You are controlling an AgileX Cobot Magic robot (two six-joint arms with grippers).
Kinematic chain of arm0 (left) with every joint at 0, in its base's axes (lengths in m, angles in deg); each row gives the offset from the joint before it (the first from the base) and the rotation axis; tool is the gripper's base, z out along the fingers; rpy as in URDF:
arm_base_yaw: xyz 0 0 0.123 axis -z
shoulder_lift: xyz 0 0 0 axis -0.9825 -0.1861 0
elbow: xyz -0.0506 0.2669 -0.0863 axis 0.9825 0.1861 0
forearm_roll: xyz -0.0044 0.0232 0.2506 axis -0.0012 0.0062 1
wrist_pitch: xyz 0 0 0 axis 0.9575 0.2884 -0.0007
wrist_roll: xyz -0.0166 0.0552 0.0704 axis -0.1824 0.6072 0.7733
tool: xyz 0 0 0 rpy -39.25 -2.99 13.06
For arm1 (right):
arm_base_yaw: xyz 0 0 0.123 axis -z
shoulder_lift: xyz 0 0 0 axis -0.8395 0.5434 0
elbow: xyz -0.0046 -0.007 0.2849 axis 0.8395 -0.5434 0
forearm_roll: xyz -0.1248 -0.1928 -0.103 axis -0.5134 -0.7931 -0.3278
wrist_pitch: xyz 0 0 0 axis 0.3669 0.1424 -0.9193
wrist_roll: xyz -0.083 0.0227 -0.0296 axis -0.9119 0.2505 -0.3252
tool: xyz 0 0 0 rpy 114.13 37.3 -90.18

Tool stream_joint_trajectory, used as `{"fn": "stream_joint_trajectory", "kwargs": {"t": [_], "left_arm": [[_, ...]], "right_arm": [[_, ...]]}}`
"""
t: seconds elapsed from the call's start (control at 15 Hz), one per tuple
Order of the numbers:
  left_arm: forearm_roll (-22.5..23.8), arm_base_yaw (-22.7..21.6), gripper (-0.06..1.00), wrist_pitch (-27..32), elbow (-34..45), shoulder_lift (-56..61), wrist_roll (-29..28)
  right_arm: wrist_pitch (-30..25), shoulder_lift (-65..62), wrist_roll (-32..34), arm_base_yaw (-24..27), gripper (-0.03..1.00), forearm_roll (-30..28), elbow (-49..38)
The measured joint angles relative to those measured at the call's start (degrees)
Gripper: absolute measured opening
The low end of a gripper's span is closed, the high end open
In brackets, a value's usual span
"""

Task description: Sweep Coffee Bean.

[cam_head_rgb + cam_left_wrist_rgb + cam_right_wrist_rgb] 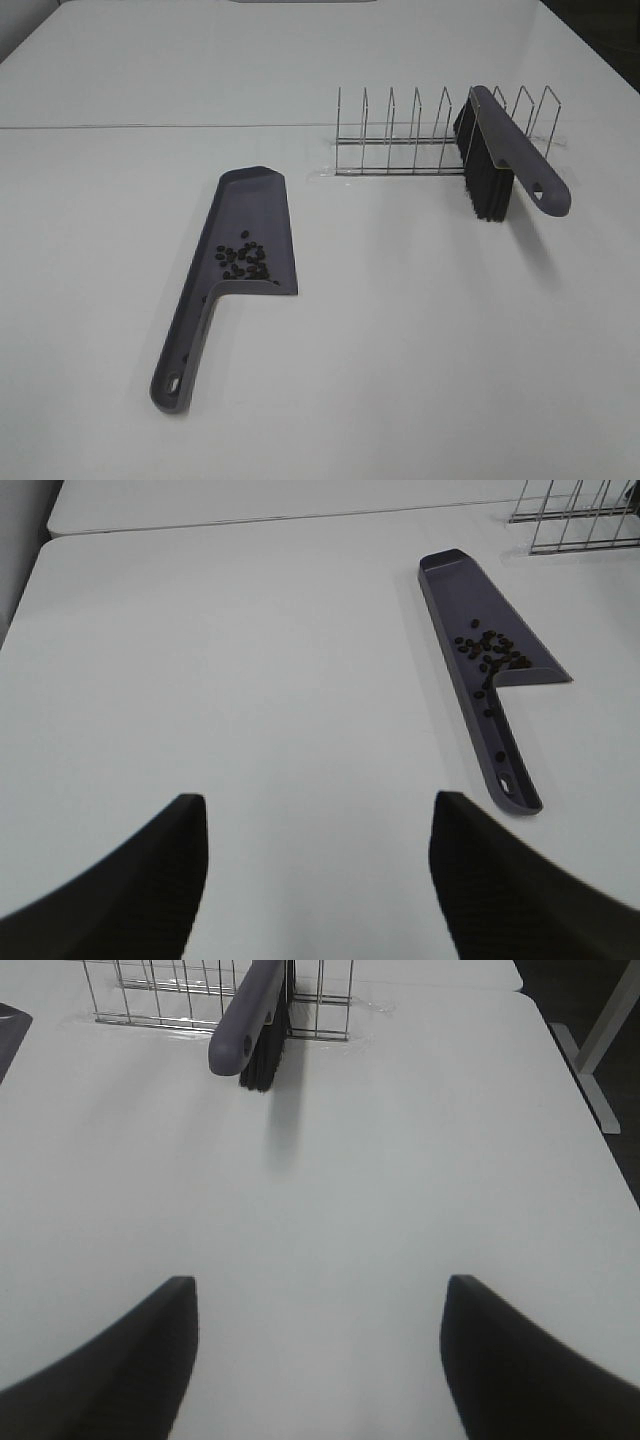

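A grey-purple dustpan (pixel 240 250) lies flat on the white table, its handle toward the front. The coffee beans (pixel 243 260) lie in a loose cluster inside the pan; they also show in the left wrist view (pixel 490 652) on the dustpan (pixel 480 630), a few down its handle. A brush (pixel 505 150) with a grey handle and black bristles rests in the wire rack (pixel 420 135); it also shows in the right wrist view (pixel 250 1025). My left gripper (pixel 315 880) is open and empty, well away from the dustpan. My right gripper (pixel 320 1360) is open and empty, short of the brush.
The wire rack (pixel 180 995) stands at the back right of the table. A seam between two tabletops (pixel 150 126) runs across the back. The table's right edge (pixel 575 1090) drops to a dark floor with a table leg.
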Motion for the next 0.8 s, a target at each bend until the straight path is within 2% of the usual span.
{"fn": "stream_joint_trajectory", "kwargs": {"t": [0.8], "left_arm": [[0.0, 0.0, 0.61, 0.0, 0.0, 0.0, 0.0]], "right_arm": [[0.0, 0.0, 0.0, 0.0, 0.68, 0.0, 0.0]]}}
